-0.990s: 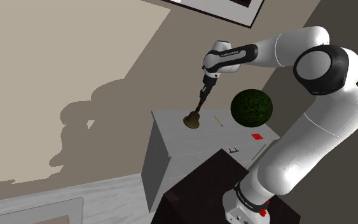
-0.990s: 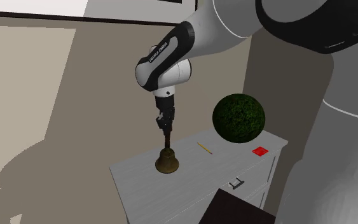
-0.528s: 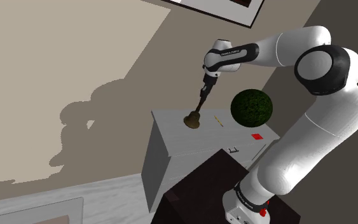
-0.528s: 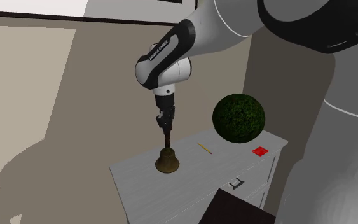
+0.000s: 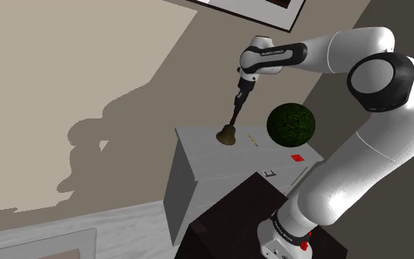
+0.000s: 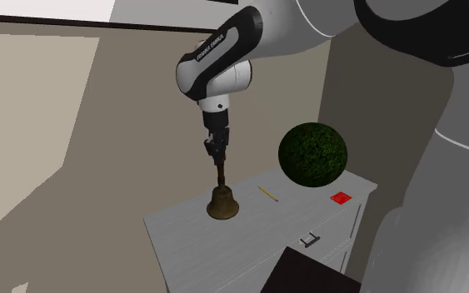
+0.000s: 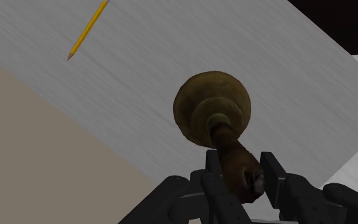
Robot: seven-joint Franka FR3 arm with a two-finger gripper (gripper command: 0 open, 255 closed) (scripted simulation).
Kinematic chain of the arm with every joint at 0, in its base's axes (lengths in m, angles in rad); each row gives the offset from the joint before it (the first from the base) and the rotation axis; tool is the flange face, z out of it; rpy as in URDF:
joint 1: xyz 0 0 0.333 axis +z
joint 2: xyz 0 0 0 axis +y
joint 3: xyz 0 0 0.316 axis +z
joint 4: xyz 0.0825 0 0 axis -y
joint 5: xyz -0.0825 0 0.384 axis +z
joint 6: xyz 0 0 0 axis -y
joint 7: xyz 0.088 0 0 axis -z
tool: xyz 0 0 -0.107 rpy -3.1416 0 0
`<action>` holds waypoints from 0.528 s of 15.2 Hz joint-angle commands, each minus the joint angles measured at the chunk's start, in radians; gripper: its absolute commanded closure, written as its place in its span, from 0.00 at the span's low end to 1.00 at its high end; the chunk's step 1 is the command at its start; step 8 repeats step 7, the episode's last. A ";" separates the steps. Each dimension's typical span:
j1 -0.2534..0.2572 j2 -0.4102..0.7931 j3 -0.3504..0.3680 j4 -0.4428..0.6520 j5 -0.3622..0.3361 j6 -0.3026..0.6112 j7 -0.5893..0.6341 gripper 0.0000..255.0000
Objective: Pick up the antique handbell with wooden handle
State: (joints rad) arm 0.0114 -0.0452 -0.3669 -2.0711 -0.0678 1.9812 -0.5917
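A brass handbell (image 6: 222, 202) with a dark brown wooden handle (image 7: 234, 159) hangs upright just above the grey dresser top (image 6: 191, 241). My black gripper (image 6: 217, 154) is shut on the upper part of the handle, coming straight down from above. In the shoulder view the bell (image 5: 226, 135) sits under the gripper (image 5: 236, 110) near the dresser's back edge. Looking along the gripper (image 7: 238, 175), both fingers clasp the handle and the round bell body (image 7: 212, 105) shows below them, over the dresser top (image 7: 285, 95).
A dark green leafy sphere (image 6: 312, 155) stands close to the bell on the second exterior view's right. A yellow pencil (image 6: 267, 194) and a small red square (image 6: 339, 197) lie on the dresser. The dark stand (image 5: 234, 221) is in front of the dresser (image 5: 198, 158).
The gripper has risen with the bell in it; the bell has come up a little off the dresser top and shifted slightly towards the green sphere.
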 commanded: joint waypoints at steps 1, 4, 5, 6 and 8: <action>0.001 -0.007 0.002 0.024 -0.002 -0.031 0.002 1.00; 0.002 -0.017 0.003 0.054 -0.004 -0.071 0.003 1.00; 0.003 -0.020 0.004 0.065 -0.005 -0.084 0.003 1.00; 0.003 -0.021 0.004 0.066 -0.005 -0.086 0.003 1.00; 0.003 -0.021 0.004 0.067 -0.005 -0.086 0.003 1.00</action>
